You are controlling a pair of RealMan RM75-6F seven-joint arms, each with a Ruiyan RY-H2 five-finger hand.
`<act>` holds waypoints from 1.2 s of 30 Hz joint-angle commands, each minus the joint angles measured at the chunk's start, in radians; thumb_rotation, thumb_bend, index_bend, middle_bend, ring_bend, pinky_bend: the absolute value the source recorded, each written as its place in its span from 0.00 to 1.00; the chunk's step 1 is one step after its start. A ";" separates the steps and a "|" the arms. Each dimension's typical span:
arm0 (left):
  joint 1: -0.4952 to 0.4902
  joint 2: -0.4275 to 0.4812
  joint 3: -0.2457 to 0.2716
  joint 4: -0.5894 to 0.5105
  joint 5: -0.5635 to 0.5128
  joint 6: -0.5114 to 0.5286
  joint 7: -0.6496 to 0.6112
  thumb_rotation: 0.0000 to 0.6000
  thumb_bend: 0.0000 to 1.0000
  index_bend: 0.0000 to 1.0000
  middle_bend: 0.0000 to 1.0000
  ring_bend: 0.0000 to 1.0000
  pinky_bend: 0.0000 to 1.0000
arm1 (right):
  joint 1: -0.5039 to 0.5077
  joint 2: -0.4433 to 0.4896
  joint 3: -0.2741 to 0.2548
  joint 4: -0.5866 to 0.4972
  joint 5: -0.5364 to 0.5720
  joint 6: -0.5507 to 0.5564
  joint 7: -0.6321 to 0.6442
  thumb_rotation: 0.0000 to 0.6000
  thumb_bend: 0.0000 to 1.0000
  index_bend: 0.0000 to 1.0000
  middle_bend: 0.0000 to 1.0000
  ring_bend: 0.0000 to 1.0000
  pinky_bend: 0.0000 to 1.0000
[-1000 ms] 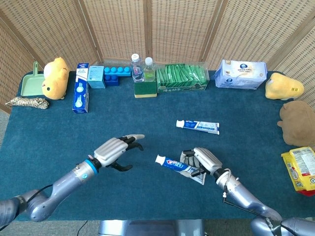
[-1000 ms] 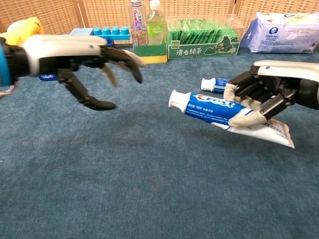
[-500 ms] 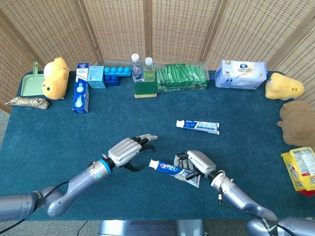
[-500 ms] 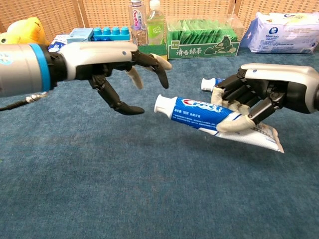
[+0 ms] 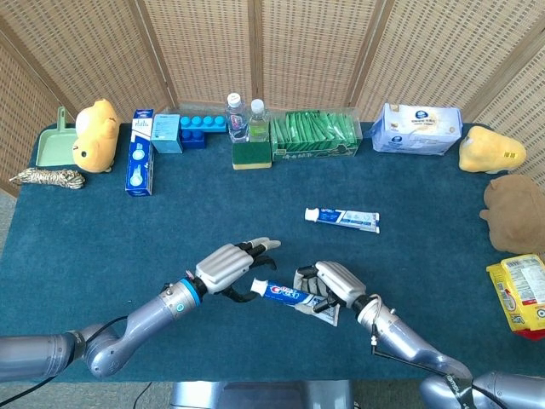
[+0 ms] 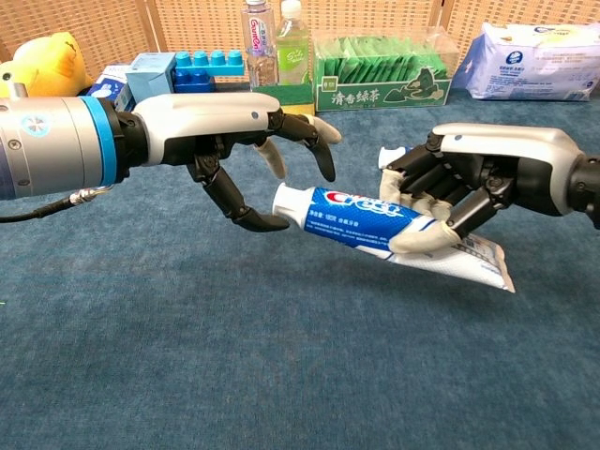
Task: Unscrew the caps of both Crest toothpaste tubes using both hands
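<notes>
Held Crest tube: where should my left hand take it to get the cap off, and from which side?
Grip the white cap on the held Crest tube, coming in from the left along its length. The right hand holds the body level with the cap end free, pointing at the left hand, whose fingers are apart around it.

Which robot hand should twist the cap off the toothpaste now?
The left robot hand. Its spread fingers already reach around the white cap, while the right robot hand is busy gripping the toothpaste tube by its body.
</notes>
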 commanded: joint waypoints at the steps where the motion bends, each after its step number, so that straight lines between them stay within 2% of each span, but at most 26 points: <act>1: -0.002 -0.002 0.005 0.000 0.001 0.004 0.003 0.97 0.27 0.27 0.06 0.05 0.22 | 0.002 -0.002 0.002 0.000 0.006 -0.001 -0.002 1.00 0.50 0.84 0.67 0.64 0.71; 19: 0.001 -0.042 0.019 0.015 -0.002 0.078 0.029 1.00 0.30 0.41 0.12 0.07 0.23 | 0.007 -0.005 -0.002 -0.009 0.021 -0.007 -0.009 1.00 0.50 0.84 0.67 0.64 0.71; 30: -0.003 -0.036 0.027 0.018 -0.012 0.084 0.041 1.00 0.33 0.44 0.12 0.07 0.23 | 0.005 0.002 -0.012 -0.013 0.017 -0.010 -0.008 1.00 0.50 0.84 0.68 0.65 0.72; 36: -0.005 -0.040 0.029 0.019 -0.007 0.089 0.039 1.00 0.36 0.48 0.12 0.07 0.23 | 0.009 -0.006 -0.017 -0.007 0.024 -0.007 -0.048 1.00 0.50 0.84 0.68 0.65 0.72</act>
